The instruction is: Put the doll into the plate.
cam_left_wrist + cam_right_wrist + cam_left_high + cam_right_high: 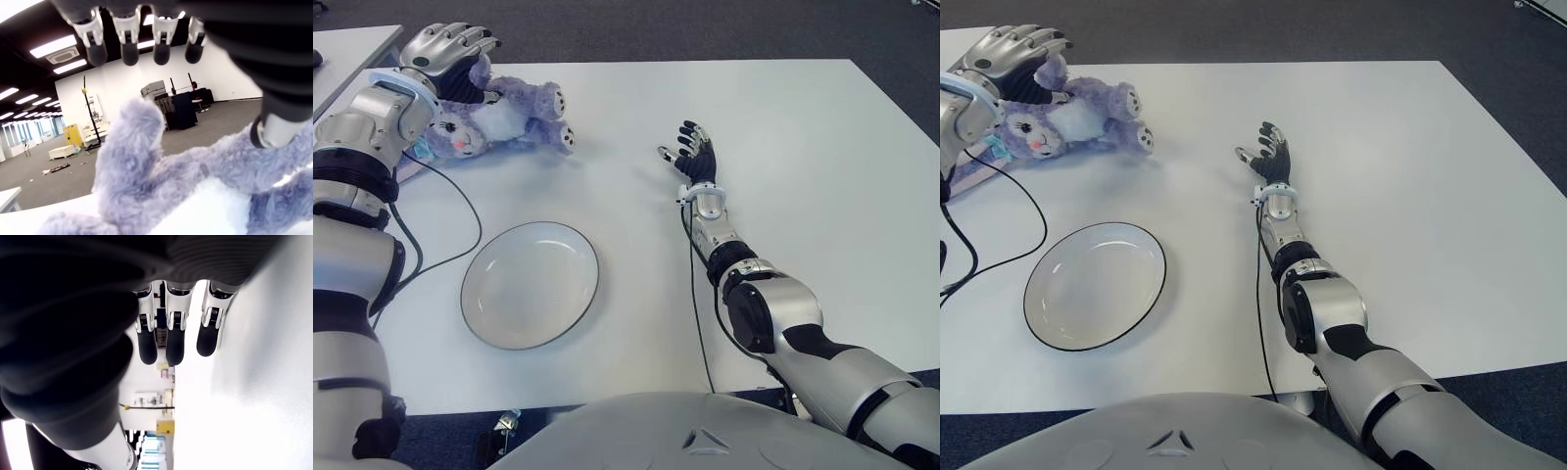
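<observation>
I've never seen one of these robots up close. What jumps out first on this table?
Probably the purple plush doll lying at the far left of the white table, with the robot's left hand spread right over it but not yet closed on it. Nearer the robot sits an empty white plate with a dark rim. The right hand shows open, mid-table, to the plate's right.

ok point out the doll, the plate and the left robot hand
doll (514,116), left eye view, on its white belly
plate (530,284), left eye view, on the bare middle of the dish
left robot hand (445,47), left eye view, on the back of the hand above the doll
</observation>
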Robot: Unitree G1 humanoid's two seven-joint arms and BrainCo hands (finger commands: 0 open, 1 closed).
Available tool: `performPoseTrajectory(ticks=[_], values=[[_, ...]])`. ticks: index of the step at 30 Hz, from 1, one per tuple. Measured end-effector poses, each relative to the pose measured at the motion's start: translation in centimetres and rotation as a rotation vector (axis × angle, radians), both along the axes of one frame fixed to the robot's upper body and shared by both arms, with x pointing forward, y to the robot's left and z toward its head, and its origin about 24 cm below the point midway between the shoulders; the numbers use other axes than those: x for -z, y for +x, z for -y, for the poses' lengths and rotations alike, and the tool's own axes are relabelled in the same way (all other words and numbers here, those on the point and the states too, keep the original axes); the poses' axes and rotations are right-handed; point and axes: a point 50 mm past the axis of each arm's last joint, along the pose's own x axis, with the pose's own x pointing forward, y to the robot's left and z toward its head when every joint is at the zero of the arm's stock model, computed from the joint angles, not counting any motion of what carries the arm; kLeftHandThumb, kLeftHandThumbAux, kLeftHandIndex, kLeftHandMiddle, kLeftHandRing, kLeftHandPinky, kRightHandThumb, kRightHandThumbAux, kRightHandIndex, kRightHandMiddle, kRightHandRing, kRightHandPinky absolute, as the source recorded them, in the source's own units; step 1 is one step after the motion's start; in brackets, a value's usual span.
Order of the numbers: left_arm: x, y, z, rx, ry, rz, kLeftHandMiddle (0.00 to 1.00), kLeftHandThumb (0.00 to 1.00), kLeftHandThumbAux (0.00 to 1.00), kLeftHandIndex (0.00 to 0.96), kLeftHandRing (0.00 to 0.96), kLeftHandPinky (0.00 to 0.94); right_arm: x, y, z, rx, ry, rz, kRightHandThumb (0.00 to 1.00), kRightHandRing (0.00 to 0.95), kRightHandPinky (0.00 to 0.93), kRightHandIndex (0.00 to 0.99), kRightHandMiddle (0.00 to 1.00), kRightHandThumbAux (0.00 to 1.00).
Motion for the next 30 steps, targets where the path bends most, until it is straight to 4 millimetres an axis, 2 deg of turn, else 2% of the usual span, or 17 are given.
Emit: performPoseTrajectory(ticks=[5,16,24,30], values=[[-0.5,0.1,0.3,0.017,0.002,0.009,0.0,0.305,0.481,0.0,0.028,0.113,0.0,0.0,0.0,0.001,-0.001,-0.001,0.211,0.166,0.181,0.153,0.184,0.949],[-0.8,0.4,1.3,0.063,0.011,0.008,0.008,0.298,0.482,0.0,0.042,0.104,0.0,0.0,0.0,0.006,-0.002,-0.002,0.252,0.17,0.18,0.156,0.19,0.942],[-1.0,0.8,2.6,0.108,0.009,0.011,0.021,0.313,0.475,0.0,0.057,0.118,0.0,0.0,0.0,0.011,-0.002,-0.003,0.275,0.174,0.182,0.164,0.191,0.935],[-0.7,0.9,3.7,0.159,-0.003,0.002,0.033,0.323,0.48,0.0,0.064,0.119,0.0,0.0,0.0,0.011,-0.002,-0.003,0.253,0.164,0.171,0.157,0.178,0.93]])
